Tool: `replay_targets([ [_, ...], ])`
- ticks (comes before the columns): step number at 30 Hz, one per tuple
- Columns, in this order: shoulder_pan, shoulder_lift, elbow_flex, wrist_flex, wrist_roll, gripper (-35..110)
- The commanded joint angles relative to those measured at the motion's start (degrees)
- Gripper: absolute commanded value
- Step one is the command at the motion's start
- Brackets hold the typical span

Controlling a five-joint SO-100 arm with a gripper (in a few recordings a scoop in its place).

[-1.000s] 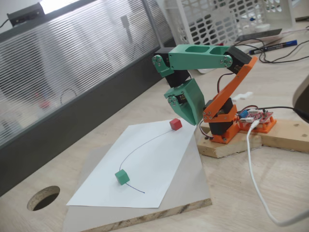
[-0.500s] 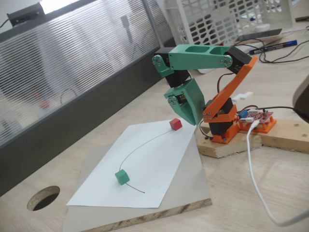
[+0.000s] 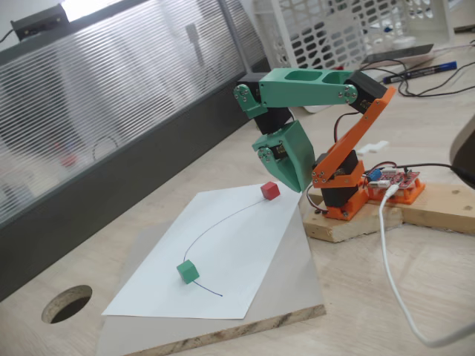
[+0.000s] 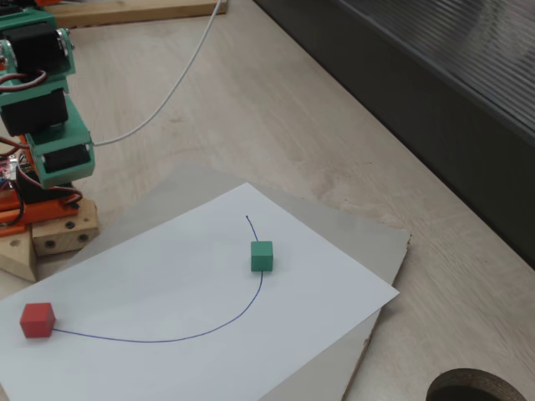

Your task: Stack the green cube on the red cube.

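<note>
The green cube (image 3: 188, 271) (image 4: 262, 256) lies on a white sheet of paper (image 3: 230, 245), near one end of a curved pen line. At the line's other end, close to the robot's base, sits the red cube (image 3: 270, 190) (image 4: 38, 320). The two cubes are well apart. The arm is folded back over its base, and my green gripper (image 3: 295, 185) hangs tip down just right of the red cube and a little above the paper. Its jaws look shut and hold nothing.
The paper lies on a grey board (image 3: 297, 297) on the wooden table. The arm's base stands on wooden blocks (image 3: 430, 208) with a red circuit board (image 3: 399, 182) and a white cable (image 3: 390, 252). A round hole (image 3: 67, 303) is in the table. A dark wall panel (image 3: 111, 178) runs alongside.
</note>
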Motion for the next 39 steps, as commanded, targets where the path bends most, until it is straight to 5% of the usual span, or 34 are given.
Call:
replay_targets([
  [1, 0.4, 0.5, 0.5, 1.0, 0.8, 2],
  [22, -0.5, 0.5, 0.0, 0.9, 0.3, 2],
  [31, -30.8, 0.4, -0.2, 0.8, 0.8, 2],
  [39, -37.4, -8.9, -4.8, 0.8, 0.8, 2],
])
